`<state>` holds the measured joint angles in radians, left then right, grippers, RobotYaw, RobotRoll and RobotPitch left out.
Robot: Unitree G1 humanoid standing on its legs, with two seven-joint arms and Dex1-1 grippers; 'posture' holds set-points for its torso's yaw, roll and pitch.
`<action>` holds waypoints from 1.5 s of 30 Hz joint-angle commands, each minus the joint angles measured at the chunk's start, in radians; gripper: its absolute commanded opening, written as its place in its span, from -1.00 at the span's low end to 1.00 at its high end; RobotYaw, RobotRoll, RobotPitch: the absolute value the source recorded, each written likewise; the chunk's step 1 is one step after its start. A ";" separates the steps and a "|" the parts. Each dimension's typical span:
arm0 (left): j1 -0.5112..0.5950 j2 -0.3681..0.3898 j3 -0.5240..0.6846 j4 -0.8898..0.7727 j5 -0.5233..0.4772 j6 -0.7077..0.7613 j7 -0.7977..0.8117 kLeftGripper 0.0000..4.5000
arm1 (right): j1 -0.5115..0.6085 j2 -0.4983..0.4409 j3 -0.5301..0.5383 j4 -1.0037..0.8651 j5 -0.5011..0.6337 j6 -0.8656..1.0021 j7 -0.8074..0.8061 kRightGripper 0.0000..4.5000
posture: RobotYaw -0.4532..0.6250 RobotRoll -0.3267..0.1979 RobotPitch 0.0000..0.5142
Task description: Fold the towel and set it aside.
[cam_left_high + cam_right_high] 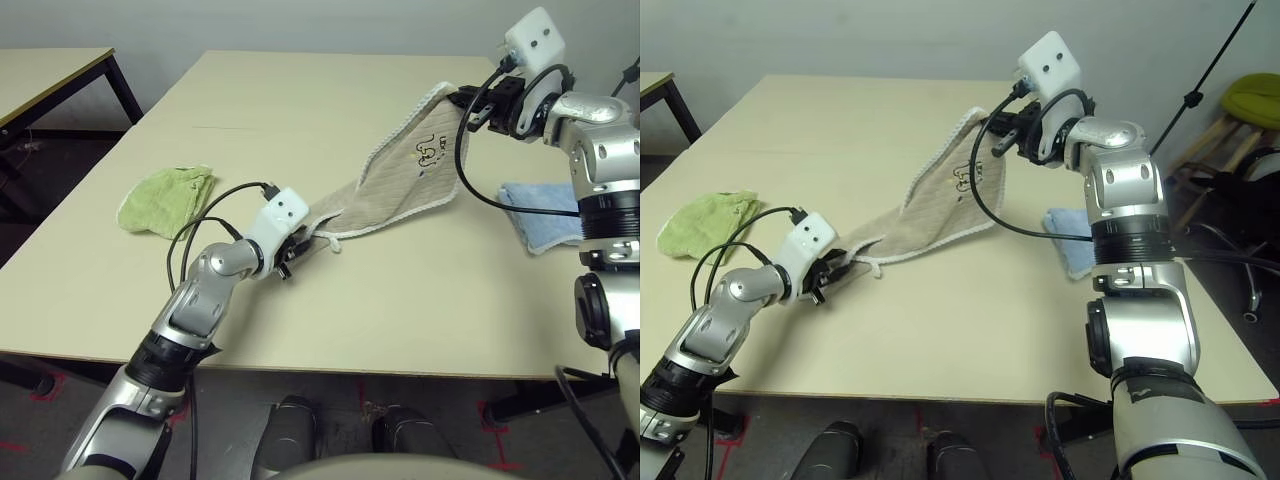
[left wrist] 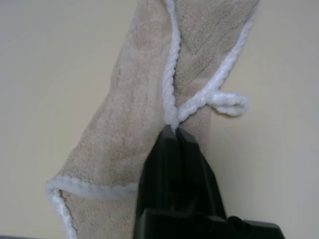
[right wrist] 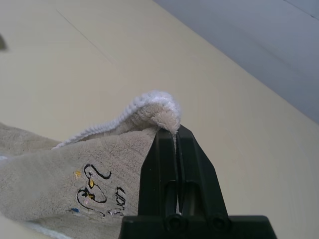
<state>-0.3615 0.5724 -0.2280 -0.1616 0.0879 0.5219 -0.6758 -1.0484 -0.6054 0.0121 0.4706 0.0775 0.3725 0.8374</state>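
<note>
Table [image 1: 300,110], towel [image 1: 400,185] between grippers

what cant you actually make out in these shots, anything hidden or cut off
- Light-blue cloth: partly behind the right arm in both eye views, so its full shape is hidden.
- Logo on the towel: too small to read in the eye views.
- Towel's underside: faces the table in every view.
- Side table: cut off by the left eye view's edge.
</note>
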 commanded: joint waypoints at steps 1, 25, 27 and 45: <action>0.004 0.030 0.035 -0.026 -0.050 0.023 -0.057 -0.99 | -0.001 0.001 -0.006 -0.001 0.012 0.007 0.002 -1.00 | 0.08 0.25 -0.81; -0.585 0.054 0.123 0.818 -0.071 -0.369 -0.118 -0.99 | -0.152 0.050 0.034 0.506 -0.105 -0.273 -0.090 -1.00 | 0.06 0.25 -0.79; -0.710 0.046 0.130 0.980 -0.049 -0.463 -0.073 -0.99 | -0.225 0.060 0.009 0.608 -0.108 -0.370 -0.160 -1.00 | 0.07 0.25 -0.78; -0.551 0.173 0.204 0.780 -0.197 -0.396 -0.365 -0.99 | 0.108 -0.060 -0.094 0.122 0.152 -0.014 0.207 -1.00 | 0.05 0.25 -0.71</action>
<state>-0.9718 0.7268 -0.0186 0.7192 -0.0751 0.0394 -0.9819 -0.9825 -0.6337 -0.0944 0.6947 0.2062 0.2800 1.0041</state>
